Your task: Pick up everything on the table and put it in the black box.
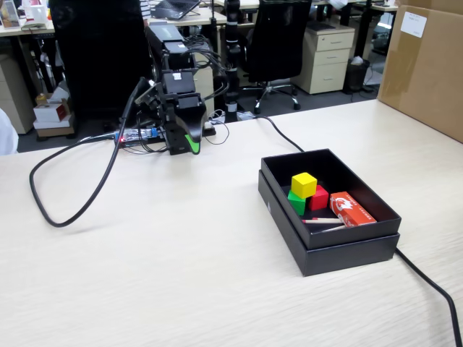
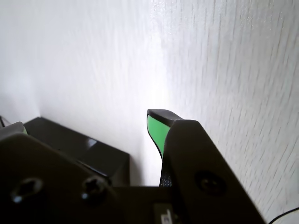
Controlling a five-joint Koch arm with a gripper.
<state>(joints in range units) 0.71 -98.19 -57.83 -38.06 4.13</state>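
Black box [image 1: 327, 249]: matte cardboard, shallow, on the pale wood-grain table [image 1: 166, 275] at right of the fixed view, lid-less, wider base rim visible
Yellow cube [image 1: 304, 184]: inside the box, perched on top of the other two
Green cube [image 1: 296, 202]: inside the box, under and left of the yellow one, touching it
Red cube [image 1: 319, 197]: inside the box, just right of the green, touching the yellow
Red-and-white packet [image 1: 351, 209]: flat on the box floor beside the red cube, with thin pale sticks lying in front of it
Gripper [image 1: 189, 142]: folded down at the arm's base, far back and well apart from the box, nothing between the jaws; black jaw with a green pad; only one tip clearly seen in both views, so open or closed cannot be told
Green pad [image 2: 156, 133]: seen from the wrist view close above bare table, no cube near it
Cables [image 1: 69, 184]: black loop on the table left of the arm, another running past the box to the right edge
Brown carton [image 1: 427, 65]: far right corner, not part of the job
Step in hand: judged finished, all three cubes boxed, arm seemingly at rest
Next move: none called for beyond holding the rest pose; no cube seen on the table
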